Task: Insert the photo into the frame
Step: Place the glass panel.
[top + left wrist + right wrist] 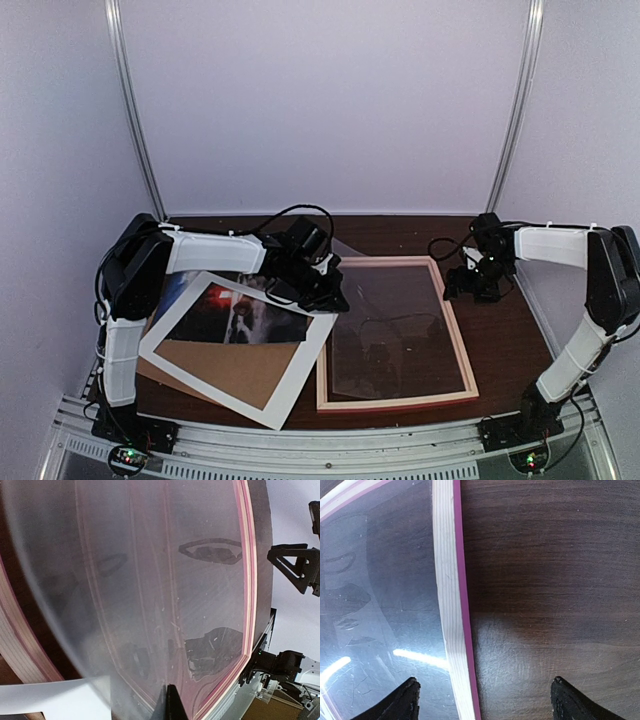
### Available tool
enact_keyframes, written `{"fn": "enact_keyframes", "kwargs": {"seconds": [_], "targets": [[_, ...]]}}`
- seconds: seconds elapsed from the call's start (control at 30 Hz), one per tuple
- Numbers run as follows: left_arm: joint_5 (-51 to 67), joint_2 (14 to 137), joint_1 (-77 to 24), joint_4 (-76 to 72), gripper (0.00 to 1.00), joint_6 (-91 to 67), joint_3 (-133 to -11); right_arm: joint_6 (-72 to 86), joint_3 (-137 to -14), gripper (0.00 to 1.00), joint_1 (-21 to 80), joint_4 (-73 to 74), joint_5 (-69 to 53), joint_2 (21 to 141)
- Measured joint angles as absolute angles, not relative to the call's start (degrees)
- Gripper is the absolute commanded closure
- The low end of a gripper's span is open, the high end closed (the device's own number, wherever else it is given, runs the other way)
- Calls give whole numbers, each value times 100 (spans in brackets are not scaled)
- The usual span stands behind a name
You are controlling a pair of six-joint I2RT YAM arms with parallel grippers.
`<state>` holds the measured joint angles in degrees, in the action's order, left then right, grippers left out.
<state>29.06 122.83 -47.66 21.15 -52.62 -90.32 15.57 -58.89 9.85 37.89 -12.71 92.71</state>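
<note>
The frame [460, 345], with a pink rim and pale wood, lies flat right of centre. A clear sheet [385, 335] lies over its opening, bowed upward along its left side. My left gripper [322, 290] is shut on that sheet's left edge. Seen from the left wrist, the sheet [150, 580] fills the picture, pinched between my left gripper's [172, 702] closed jaws, with the frame's rim [248, 580] showing through it. The photo [235, 315], dark with a red glow, lies at the left under a white mat [295, 385]. My right gripper [478, 282] hangs open over the frame's right rim [451, 605], empty.
Brown cardboard [225, 370] shows in the mat's window below the photo. The mat's right corner overlaps the frame's left rim. Dark wooden table [545, 580] lies bare right of the frame. A metal rail [330, 445] runs along the near edge.
</note>
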Motion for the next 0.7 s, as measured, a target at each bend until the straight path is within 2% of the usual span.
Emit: {"fn": "enact_keyframes", "kwargs": {"seconds": [0.27,0.7], "targets": [[2936,12283,-4766,2119,97,-5264,-9032,1555,-5889,10,1151,3787,-1304,9271],[2985,12283,-4766,2187,82,-5260,-9032,1529,-6034,11,1549,3765,-1326,9271]]}}
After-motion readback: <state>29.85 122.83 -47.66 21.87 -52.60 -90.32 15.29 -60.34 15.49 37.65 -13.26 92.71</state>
